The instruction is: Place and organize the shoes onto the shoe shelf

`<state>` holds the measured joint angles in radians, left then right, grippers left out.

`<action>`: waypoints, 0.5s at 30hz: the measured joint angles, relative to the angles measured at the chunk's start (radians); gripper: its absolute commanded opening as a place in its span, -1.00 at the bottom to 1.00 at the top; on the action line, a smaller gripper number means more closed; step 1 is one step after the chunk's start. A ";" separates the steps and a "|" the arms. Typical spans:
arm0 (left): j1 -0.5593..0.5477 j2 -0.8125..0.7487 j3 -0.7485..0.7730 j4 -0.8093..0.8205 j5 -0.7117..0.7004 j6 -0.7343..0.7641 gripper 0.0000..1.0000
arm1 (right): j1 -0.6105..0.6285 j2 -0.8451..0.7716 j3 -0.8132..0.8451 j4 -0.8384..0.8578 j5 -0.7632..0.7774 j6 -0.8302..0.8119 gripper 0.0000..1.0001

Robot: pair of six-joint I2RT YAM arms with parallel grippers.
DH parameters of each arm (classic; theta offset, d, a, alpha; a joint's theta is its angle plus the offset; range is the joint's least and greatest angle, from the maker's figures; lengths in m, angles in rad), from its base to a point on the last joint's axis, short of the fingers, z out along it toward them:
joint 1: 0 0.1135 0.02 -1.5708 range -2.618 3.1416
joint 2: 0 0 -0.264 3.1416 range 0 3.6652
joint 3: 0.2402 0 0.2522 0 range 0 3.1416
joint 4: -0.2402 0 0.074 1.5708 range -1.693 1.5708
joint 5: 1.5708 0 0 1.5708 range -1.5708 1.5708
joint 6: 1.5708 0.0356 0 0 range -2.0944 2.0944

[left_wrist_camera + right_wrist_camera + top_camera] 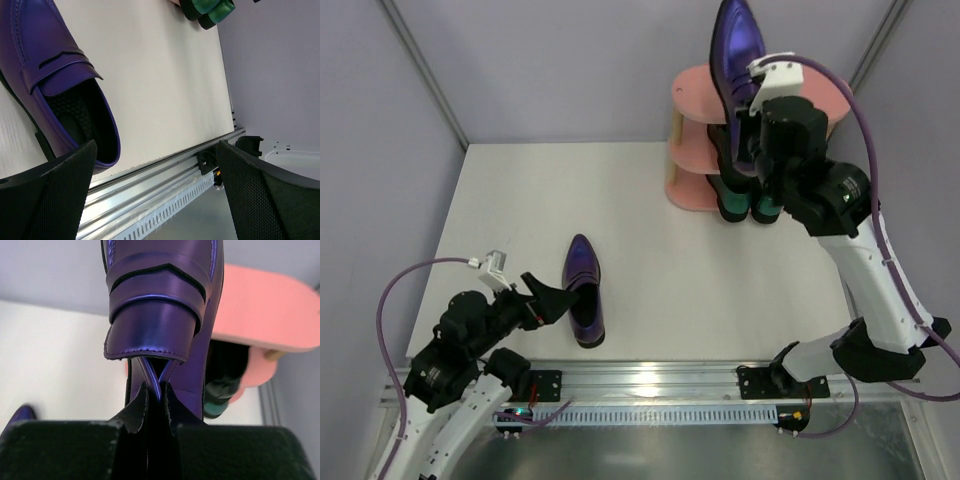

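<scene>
My right gripper (748, 95) is shut on the heel rim of a metallic purple loafer (734, 45) and holds it toe-up above the top board of the pink shoe shelf (692, 90). In the right wrist view the jaws (155, 392) pinch the purple rim (160, 300) together, with the shelf's top board (270, 315) behind. A dark green pair (748, 203) sits on the lowest tier. The other purple loafer (584, 288) lies on the table. My left gripper (552, 300) is open just left of its heel. In the left wrist view that shoe (55, 80) lies beside the left finger (55, 195).
Dark shoes show on the middle tier (728, 140), partly hidden by my right arm. The aluminium rail (650, 385) runs along the table's near edge. The green pair also shows far off in the left wrist view (210, 10).
</scene>
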<state>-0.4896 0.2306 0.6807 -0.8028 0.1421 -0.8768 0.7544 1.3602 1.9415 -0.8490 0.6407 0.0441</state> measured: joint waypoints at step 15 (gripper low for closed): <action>0.000 -0.051 0.022 -0.003 0.010 0.000 0.99 | -0.525 0.296 0.263 0.024 -0.127 -0.182 -0.92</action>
<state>-0.4896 0.1791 0.7029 -0.8059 0.1524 -0.8772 0.2295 1.6566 2.2047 -0.8246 0.5140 -0.1379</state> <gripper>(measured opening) 0.996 0.095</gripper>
